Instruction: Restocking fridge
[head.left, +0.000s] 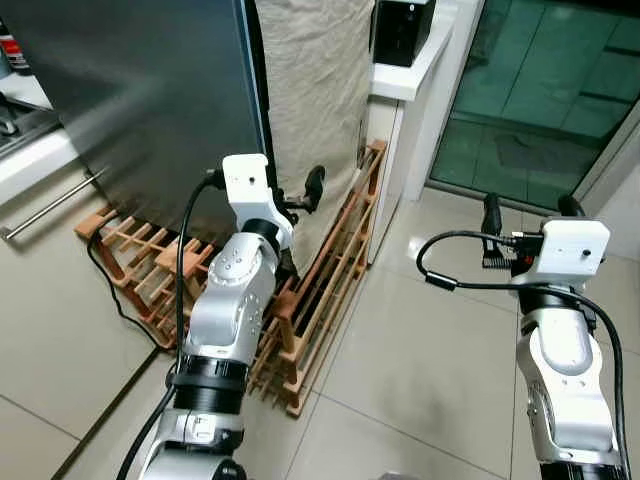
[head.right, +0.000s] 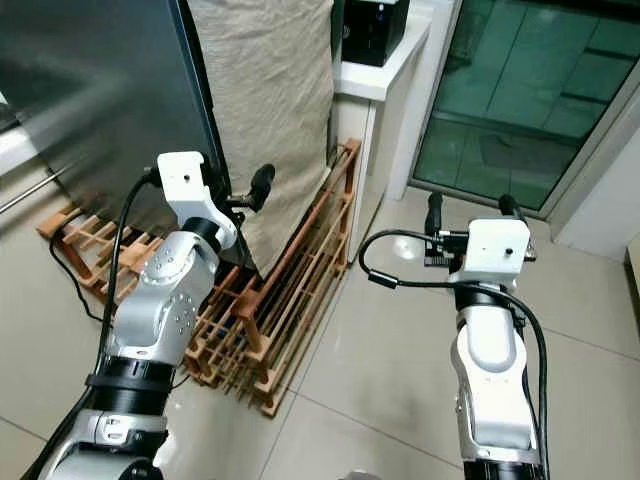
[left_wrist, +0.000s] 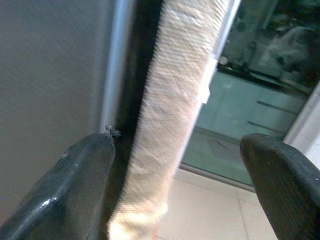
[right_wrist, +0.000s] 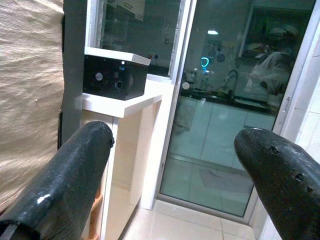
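Left gripper (left_wrist: 175, 165) spread at fridge (head.left: 140, 90) edge

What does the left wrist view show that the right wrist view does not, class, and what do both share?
Left wrist alone: the dark fridge door, close beside the left gripper. Right wrist alone: a black box on a white counter, beyond the right gripper. Both share: the beige cloth, the glass door, tiled floor, and fingers spread apart.

No writing, label, brand or number can be read anywhere. The black box (right_wrist: 116, 78) on the white shelf, upper left of the right wrist view, carries small marks too tiny to make out.
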